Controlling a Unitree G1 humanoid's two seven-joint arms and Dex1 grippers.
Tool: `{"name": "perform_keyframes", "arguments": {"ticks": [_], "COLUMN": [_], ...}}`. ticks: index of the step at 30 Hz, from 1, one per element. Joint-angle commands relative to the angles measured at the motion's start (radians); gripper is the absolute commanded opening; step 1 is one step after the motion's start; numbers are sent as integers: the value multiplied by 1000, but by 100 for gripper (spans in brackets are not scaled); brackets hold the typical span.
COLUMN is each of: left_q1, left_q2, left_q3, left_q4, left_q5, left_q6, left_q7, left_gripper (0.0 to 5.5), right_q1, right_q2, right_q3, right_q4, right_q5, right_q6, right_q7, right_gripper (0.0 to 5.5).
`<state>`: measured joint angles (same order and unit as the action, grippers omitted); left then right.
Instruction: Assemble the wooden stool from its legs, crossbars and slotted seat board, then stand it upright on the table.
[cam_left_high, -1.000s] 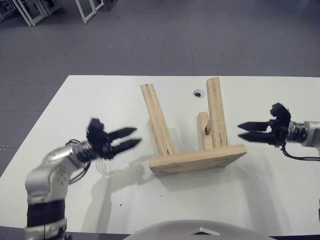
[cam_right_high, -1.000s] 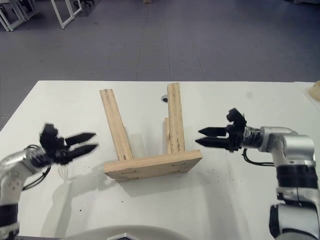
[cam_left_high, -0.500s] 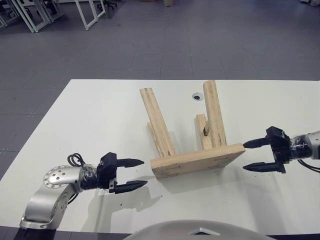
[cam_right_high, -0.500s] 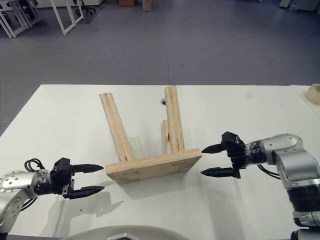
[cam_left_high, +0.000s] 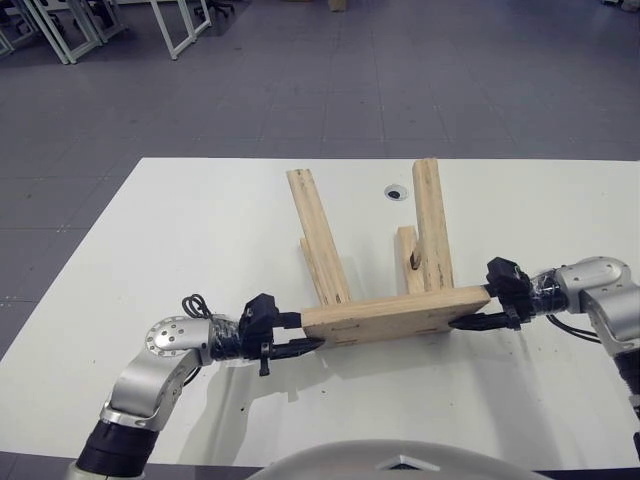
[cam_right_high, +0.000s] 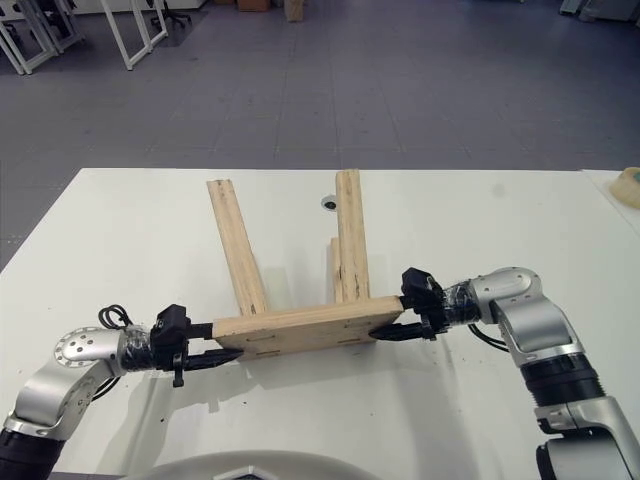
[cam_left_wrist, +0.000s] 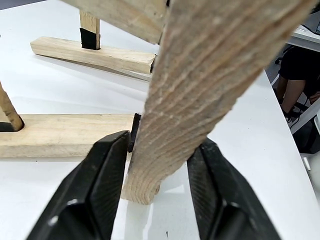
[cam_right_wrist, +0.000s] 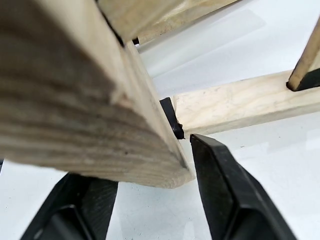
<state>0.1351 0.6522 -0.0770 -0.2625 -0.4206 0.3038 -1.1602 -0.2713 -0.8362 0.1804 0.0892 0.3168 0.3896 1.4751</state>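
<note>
Left fingers: I brought them in, now clamped on the left end of the seat board.
Right fingers: still closing around the right end.

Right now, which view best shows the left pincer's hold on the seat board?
Left wrist view: up close, the left pincer clamps the seat board by its end. Eye views show it small, at the board's left end; the right wrist view, the far end.

Both head eyes look forward and down toward 12 o'clock from some way off, sharing the whole bench, slightly offset sideways. Each wrist camera sits very near, sighting along its own gripper: left gripper at the seat board's 9 o'clock end, right gripper at 3 o'clock, facing each other.
</note>
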Motion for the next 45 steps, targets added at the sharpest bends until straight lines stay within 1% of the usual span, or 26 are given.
{"name": "perform_keyframes", "arguments": {"ticks": [1,3,6,8,10,11,13,14,15,16,17,18,22,24,25,26,28,31,33,35,36,37,38,39,42,45], "left_q1": [-50,-99,-258,-389,-517,-575,-697,-754,-791,-815,-827,-836,-922,-973,-996,-1015,-1042,-1063,-1080,-1088,-1090,-1089,-1087,-1081,-1043,-1015], "left_q2": [34,39,77,111,102,81,21,-24,-74,-133,-180,-207,-361,-413,-432,-443,-456,-451,-442,-434,-431,-427,-422,-419,-417,-404], "left_q3": [24,73,194,248,271,279,280,274,270,283,298,310,386,411,420,430,447,457,471,487,495,502,507,512,536,591], "left_q4": [11,-21,-61,-32,49,99,229,300,358,405,441,465,548,579,599,634,729,873,941,969,971,962,952,936,875,846], "left_q5": [-69,-210,-555,-764,-929,-1022,-1236,-1327,-1392,-1407,-1444,-1435,-1429,-1437,-1434,-1421,-1368,-1310,-1264,-1226,-1210,-1197,-1182,-1161,-1115,-1085], "left_q6": [82,200,450,614,735,766,776,752,716,664,608,575,348,252,224,207,187,226,280,321,340,355,374,385,405,385], "left_q7": [-25,-32,-14,33,143,227,450,610,767,905,1031,1120,1429,1601,1663,1714,1747,1733,1696,1662,1649,1639,1627,1614,1580,1544], "left_gripper": [154,151,150,142,134,134,133,131,131,130,130,130,130,130,130,130,130,130,130,130,130,130,172,175,175,175], "right_q1": [-32,-72,-167,-237,-317,-350,-447,-475,-470,-462,-459,-471,-628,-721,-754,-783,-813,-828,-838,-858,-869,-879,-889,-898,-910,-916], "right_q2": [-3,1,-2,24,96,137,244,316,408,502,587,641,785,808,796,774,704,621,580,543,524,504,484,466,437,415], "right_q3": [-47,-125,-260,-343,-418,-455,-549,-579,-599,-614,-633,-650,-774,-817,-825,-823,-787,-703,-645,-634,-635,-637,-638,-646,-668,-736], "right_q4": [-52,-118,-159,-133,-71,-38,98,140,124,85,59,56,146,225,272,339,500,671,745,827,864,889,908,925,967,997], "right_q5": [104,268,534,686,796,844,968,1052,1174,1246,1290,1300,1266,1233,1204,1162,1078,1028,978,915,883,858,832,811,767,775], "right_q6": [125,302,574,732,863,919,1033,1020,922,816,715,648,363,234,200,176,217,418,520,549,546,542,537,536,537,548], "right_q7": [13,26,39,-9,-136,-218,-476,-708,-993,-1254,-1478,-1613,-1933,-2040,-2078,-2098,-2065,-1915,-1756,-1611,-1549,-1485,-1423,-1365,-1232,-1166], "right_gripper": [180,179,177,165,150,148,132,130,129,129,129,129,129,129,129,130,130,130,197,230,241,269,300,323,323,323]}}
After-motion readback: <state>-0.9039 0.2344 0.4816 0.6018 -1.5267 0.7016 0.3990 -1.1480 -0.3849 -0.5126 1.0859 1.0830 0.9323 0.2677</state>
